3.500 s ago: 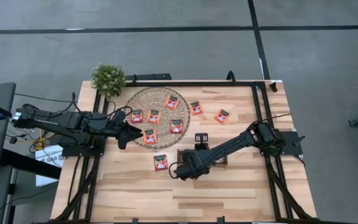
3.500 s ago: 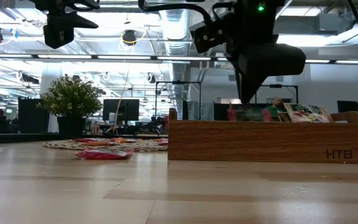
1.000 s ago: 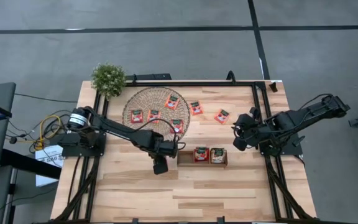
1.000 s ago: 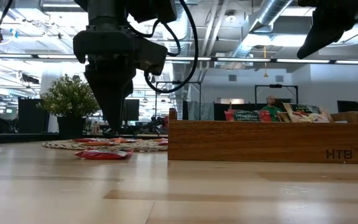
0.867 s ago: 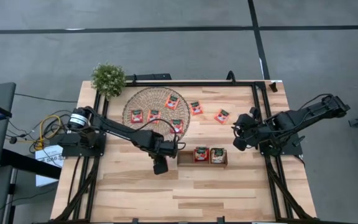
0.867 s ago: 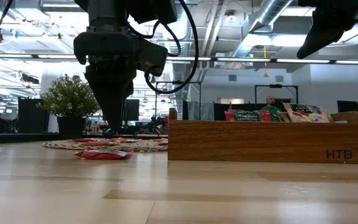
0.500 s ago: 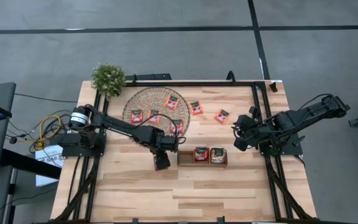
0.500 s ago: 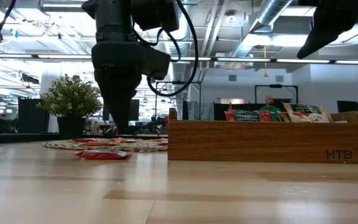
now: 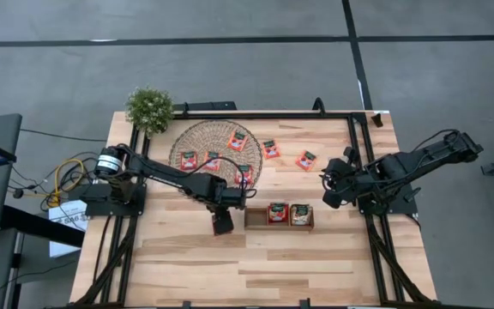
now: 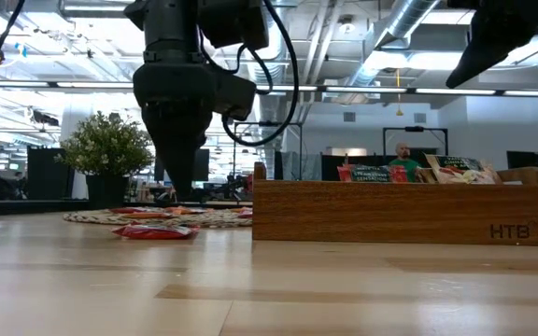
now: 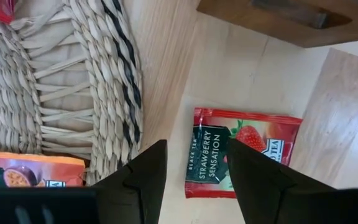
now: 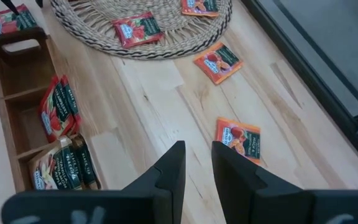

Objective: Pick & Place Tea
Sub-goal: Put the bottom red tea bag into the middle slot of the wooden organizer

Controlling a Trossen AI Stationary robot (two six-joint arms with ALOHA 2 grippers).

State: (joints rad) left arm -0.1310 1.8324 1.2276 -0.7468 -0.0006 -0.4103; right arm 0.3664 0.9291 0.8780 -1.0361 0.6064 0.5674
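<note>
The tea is several small red sachets. Some lie on the round woven mat, two lie flat on the table beyond it, and at least four stand in the wooden tray. One red strawberry sachet lies flat on the table between the mat and the tray, also seen in the low view. My left gripper hangs open just above this sachet, pointing down, and hides it in the high view. My right gripper waits at the table's right side, narrowly open and holding nothing.
A small potted plant stands at the far left corner. The mat's edge lies close beside the left gripper and the tray's end just past it. Bare wood stretches along the table's near side.
My left gripper has shifted a little toward the table's right and near side, coming down low over the sachet next to the tray. The right arm has risen and moved away from the tray toward the table's right side.
</note>
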